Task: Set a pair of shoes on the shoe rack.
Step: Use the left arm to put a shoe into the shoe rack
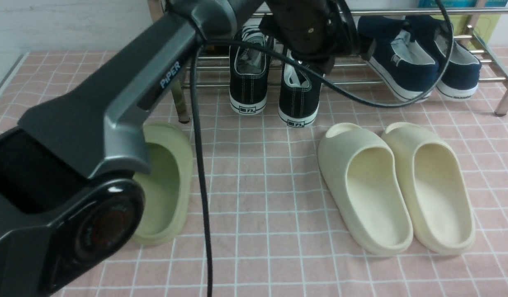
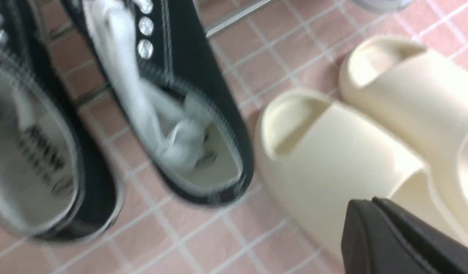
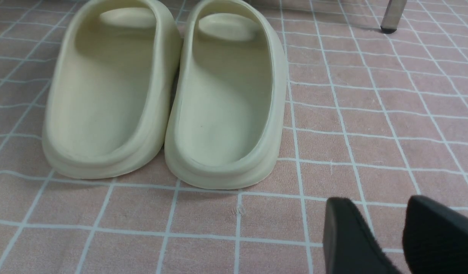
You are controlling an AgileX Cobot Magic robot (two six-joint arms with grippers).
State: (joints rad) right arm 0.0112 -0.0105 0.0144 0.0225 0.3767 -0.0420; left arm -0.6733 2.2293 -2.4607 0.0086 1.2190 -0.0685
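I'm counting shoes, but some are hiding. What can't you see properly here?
- Green slide: front view, the left arm covers its left part; any partner is hidden.
- Black sneakers: front view, toes hidden behind the arm's wrist; left wrist view, blurred, insole print unreadable.
- Left gripper: left wrist view, cut off by the edge; shut.
- Shoe rack: front view, top cut off.

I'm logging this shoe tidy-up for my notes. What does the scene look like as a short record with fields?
sneakers: side by side, toes over the rack's low bars, heels on the floor
rack: also holds navy slip-ons
cream slides: paired on the floor, right
green slide: on the floor, left, partly hidden
left pincer: by the sneakers; shut
right pincer: open, empty, near the cream slides
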